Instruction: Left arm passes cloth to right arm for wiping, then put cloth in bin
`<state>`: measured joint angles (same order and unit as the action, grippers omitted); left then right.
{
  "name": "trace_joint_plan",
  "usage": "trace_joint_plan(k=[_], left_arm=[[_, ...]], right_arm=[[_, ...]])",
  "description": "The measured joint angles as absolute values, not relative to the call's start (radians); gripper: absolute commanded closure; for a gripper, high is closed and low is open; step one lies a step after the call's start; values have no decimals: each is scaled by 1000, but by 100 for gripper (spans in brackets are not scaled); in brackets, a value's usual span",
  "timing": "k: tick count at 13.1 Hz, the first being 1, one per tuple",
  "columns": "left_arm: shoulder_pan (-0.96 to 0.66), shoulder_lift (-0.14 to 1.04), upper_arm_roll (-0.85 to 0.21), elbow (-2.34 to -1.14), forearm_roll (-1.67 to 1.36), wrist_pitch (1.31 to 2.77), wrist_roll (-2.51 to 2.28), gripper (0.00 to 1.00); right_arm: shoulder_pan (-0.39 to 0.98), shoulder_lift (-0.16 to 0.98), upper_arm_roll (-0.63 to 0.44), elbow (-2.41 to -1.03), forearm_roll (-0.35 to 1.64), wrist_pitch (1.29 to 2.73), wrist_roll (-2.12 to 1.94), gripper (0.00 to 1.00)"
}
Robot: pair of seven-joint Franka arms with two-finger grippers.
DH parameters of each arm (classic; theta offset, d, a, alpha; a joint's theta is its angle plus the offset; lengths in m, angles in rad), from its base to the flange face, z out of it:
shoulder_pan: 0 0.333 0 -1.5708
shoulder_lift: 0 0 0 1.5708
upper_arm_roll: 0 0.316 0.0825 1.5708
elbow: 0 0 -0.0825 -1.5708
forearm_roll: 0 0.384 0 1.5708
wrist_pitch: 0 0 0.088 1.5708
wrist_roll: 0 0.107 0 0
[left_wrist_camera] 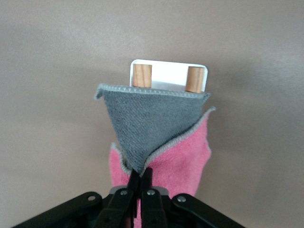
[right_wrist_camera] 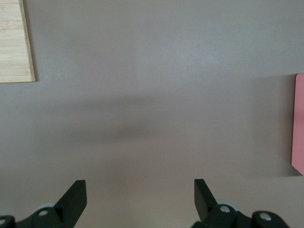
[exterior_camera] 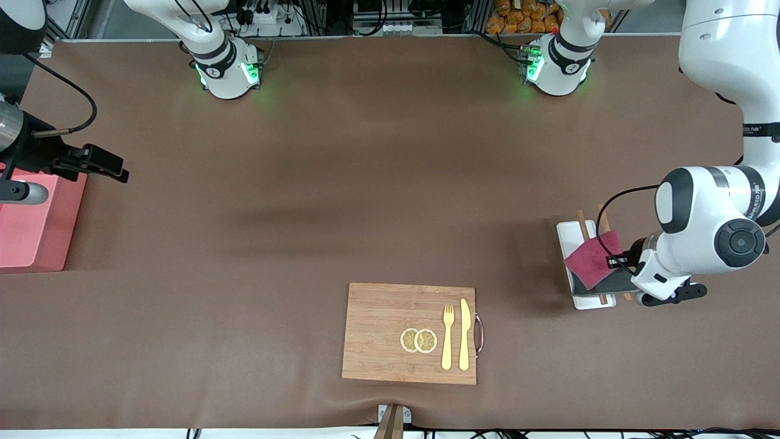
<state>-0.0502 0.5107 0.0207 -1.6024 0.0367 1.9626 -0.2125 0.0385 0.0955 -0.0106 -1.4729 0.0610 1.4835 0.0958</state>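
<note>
The cloth (exterior_camera: 590, 261), crimson on one face and dark grey on the other, lies over the white tray (exterior_camera: 568, 235) at the left arm's end of the table. My left gripper (exterior_camera: 615, 263) is shut on a corner of it. In the left wrist view the fingertips (left_wrist_camera: 141, 175) pinch the grey fold of the cloth (left_wrist_camera: 152, 121) with pink below it. The salmon-pink bin (exterior_camera: 30, 225) stands at the right arm's end. My right gripper (exterior_camera: 106, 166) is open and empty over the table beside the bin; the right wrist view shows it (right_wrist_camera: 140, 190) over bare table.
The tray (left_wrist_camera: 168, 71) holds two wooden rods under the cloth. A bamboo cutting board (exterior_camera: 378, 332) with a fork, a knife and two lemon slices lies near the front edge. The right wrist view shows the board's corner (right_wrist_camera: 14, 42) and the bin's edge (right_wrist_camera: 299, 123).
</note>
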Motion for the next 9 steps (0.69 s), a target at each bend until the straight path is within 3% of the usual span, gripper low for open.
trace_joint_plan(k=[5,9], left_arm=[[-55,385,-116,-1589,22,1898,-236,100],[-60,338,-235,-1565,-154,1892,-458,100]], right_arm=[[40,96,-11,-1473,61,1479,108,0],[42,96,-10,-1473,101,1457,204,0]])
